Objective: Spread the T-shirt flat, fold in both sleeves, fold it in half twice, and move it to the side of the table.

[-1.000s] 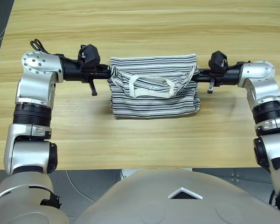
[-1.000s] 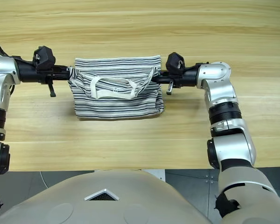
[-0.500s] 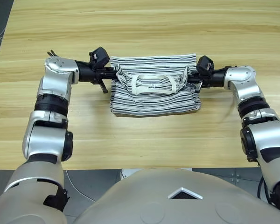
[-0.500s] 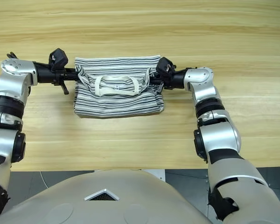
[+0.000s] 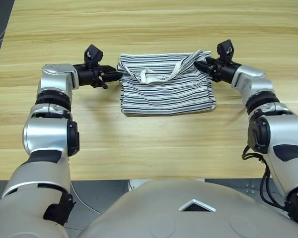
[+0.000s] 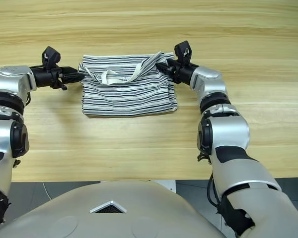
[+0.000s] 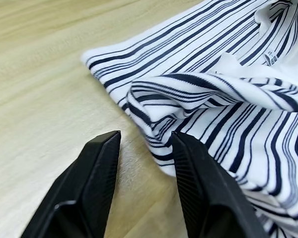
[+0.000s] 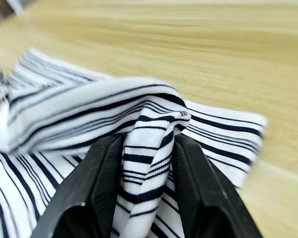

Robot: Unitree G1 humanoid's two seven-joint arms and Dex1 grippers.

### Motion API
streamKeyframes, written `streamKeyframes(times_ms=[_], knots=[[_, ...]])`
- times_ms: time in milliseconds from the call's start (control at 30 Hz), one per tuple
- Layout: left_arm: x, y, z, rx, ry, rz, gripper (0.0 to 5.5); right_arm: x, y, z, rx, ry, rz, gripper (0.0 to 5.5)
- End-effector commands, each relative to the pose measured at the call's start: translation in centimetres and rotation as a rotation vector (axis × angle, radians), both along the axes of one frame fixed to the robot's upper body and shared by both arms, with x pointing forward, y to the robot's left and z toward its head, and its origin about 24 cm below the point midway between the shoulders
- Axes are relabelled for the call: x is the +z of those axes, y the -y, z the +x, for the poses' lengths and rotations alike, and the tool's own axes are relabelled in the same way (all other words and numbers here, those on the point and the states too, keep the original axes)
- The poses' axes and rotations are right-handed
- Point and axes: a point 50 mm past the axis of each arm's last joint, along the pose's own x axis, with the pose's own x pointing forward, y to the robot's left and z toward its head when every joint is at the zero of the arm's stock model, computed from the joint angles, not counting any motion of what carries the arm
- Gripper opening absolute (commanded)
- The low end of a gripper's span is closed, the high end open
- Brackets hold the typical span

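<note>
At the left edge of the folded black-and-white striped T-shirt on the pale wooden table sat the left gripper. Its wrist view revealed its fingers parted and holding nothing, the cloth just beyond them. At the shirt's far right corner, the right gripper pinched a raised fold, which its wrist view showed clamped tight.

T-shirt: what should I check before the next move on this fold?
1. Right gripper holds T-shirt corner: ok, shut on a bunched fold.
2. Left gripper holds its corner: not ok, open, cloth beside its fingers, not between them.
3. Top layer flat: not ok, right corner lifted, collar rumpled.
4. Bottom layers flat on table: ok.
</note>
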Motion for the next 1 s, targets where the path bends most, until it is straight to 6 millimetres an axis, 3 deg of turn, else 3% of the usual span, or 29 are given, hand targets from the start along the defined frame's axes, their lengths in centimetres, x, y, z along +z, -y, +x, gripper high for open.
streamKeyframes(times_ms=[33, 267, 367, 567, 667, 733, 833, 900, 1000], knots=[[0.6, -0.6, 0.9, 0.160, -0.010, 0.043, 1.89, 0.3, 0.3, 0.8, -0.208, -0.080, 0.029, 1.68], [1.5, -0.8, 1.6, 0.230, 0.013, 0.028, 1.89, -0.7, 1.1, 0.8, -0.405, -0.116, -0.121, 1.68], [2.1, -0.5, 1.9, 0.210, 0.040, -0.009, 1.89, -1.1, 1.0, 0.5, -0.351, -0.110, -0.157, 1.68], [6.4, 1.2, 3.2, 0.033, 0.266, -0.168, 1.89, 1.6, -0.6, 1.3, -0.152, 0.013, 0.072, 1.68], [8.6, 2.2, 3.1, -0.016, 0.361, -0.141, 1.89, 2.7, -0.2, 1.7, -0.124, 0.133, -0.025, 1.68], [8.9, 3.6, 2.6, -0.046, 0.396, -0.096, 1.89, 2.9, 0.0, 1.5, -0.099, 0.225, -0.159, 1.68], [5.5, 6.6, 1.0, -0.148, 0.450, 0.213, 1.89, 3.1, 0.2, 1.2, -0.011, 0.460, -0.557, 1.68], [2.6, 8.1, -0.1, -0.197, 0.431, 0.356, 1.89, 2.7, -0.4, 0.7, 0.142, 0.635, -0.841, 1.68], [-0.3, 9.1, -1.3, -0.241, 0.374, 0.433, 1.89, 1.5, -1.2, 0.1, 0.307, 0.671, -0.930, 1.68]])
